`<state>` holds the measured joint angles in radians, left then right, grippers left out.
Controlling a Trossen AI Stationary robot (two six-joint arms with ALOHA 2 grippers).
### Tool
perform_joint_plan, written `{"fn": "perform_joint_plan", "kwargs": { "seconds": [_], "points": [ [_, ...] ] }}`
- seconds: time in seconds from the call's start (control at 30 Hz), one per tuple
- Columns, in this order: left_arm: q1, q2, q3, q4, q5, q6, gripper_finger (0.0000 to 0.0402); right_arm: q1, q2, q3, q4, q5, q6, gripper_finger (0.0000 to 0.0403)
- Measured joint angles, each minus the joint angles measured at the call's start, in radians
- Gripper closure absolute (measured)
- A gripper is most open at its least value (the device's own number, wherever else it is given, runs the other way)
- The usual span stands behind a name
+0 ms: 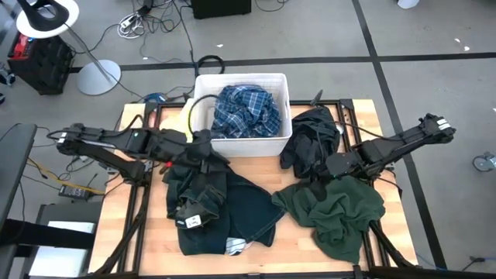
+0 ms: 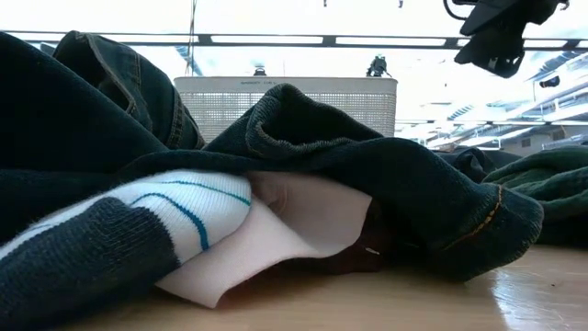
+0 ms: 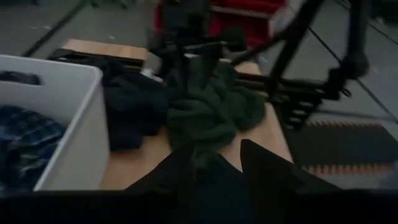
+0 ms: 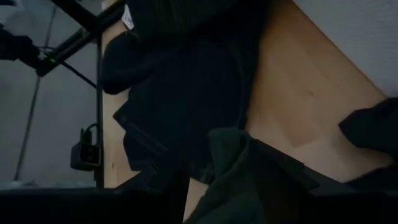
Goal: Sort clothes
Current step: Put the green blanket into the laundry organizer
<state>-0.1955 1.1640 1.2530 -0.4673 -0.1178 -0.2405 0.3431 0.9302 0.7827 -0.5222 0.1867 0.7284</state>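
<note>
Now the light wooden tabletop (image 1: pixel 139 232) carries everything, with the white plastic rectangular bin (image 1: pixel 203 108) at its far edge holding the blue plaid shirt (image 1: pixel 246 111). Dark teal denim jeans (image 1: pixel 248 209) sprawl across the left half, down to the near edge, and a white sock with teal stripes (image 2: pixel 175 216) pokes out beneath them. A crumpled dark green garment (image 1: pixel 341 213) fills the near right area, and a black garment (image 1: pixel 310 139) lies just right of the bin. Over the jeans' upper end, the left gripper (image 1: pixel 203 151) shows its fingers (image 3: pixel 261 168) spread, nothing pinched. Between the black and green pieces sits the right gripper (image 1: pixel 335 165); whether its jaws pinch fabric I cannot tell.
</note>
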Motion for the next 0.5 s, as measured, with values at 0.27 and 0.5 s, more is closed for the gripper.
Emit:
{"fn": "perform_joint_plan", "kwargs": {
  "seconds": [0.27, 0.5],
  "points": [
    [-0.042, -0.167, -0.245, 0.211, -0.075, 0.001, 0.0269, 0.004, 0.000, 0.166, -0.285, -0.005, -0.017, 0.0266],
    [-0.042, -0.328, -0.399, 0.274, -0.083, 0.002, 0.0269, 0.034, 0.011, 0.289, -0.539, -0.008, 0.055, 0.0295]
  ]
}}
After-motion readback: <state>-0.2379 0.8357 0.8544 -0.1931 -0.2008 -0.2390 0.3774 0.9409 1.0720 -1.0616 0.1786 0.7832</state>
